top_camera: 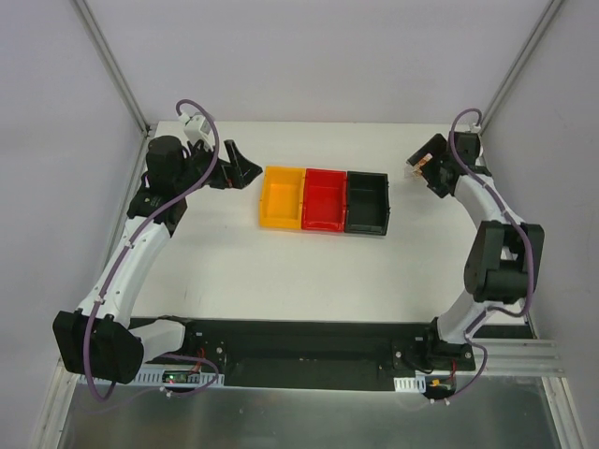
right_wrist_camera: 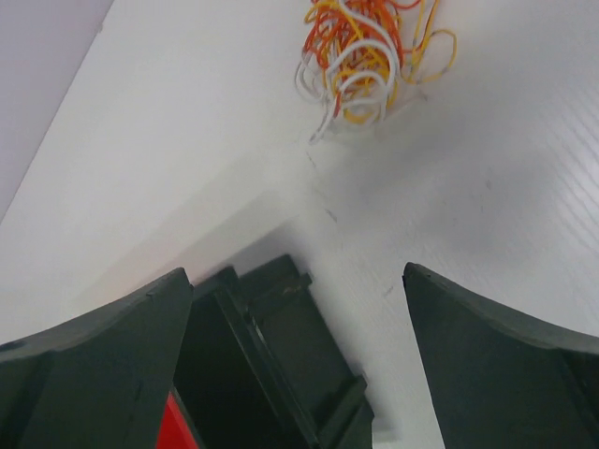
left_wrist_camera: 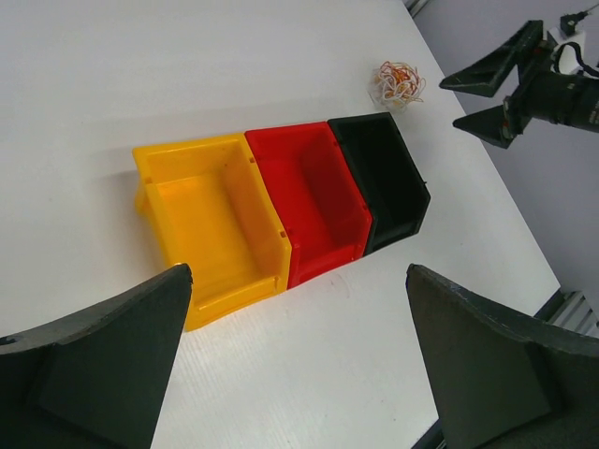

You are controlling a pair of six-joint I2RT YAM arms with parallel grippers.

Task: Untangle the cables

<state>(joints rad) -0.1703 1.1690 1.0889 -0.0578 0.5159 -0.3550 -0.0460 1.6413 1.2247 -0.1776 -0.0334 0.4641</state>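
- Cables [left_wrist_camera: 397, 84] first: where are they? From our left wrist we see a small curly clump, white, red and orange-yellow. It lies on the table [left_wrist_camera: 187, 65] just past the far end of the black bin [left_wrist_camera: 384, 178].
- Yes. Our right claw [left_wrist_camera: 451, 101] hangs near the clump, wide open and holding nothing. Our left claw [left_wrist_camera: 298, 276] is wide open and empty too, well apart from the black bin.
- And from our right wrist?
- The clump sits ahead of our spread fingers [right_wrist_camera: 94, 365]. The black bin's corner is right under us.
- From the top?
- Our right arm hides most of the clump, beyond the black bin's far right corner.
- So how do we do it well?
- We think we should go down slowly and pinch one loop that sticks out, not the whole bunch. Then we pull gently away from the black bin. Our left claw could come over to hold the rest down.
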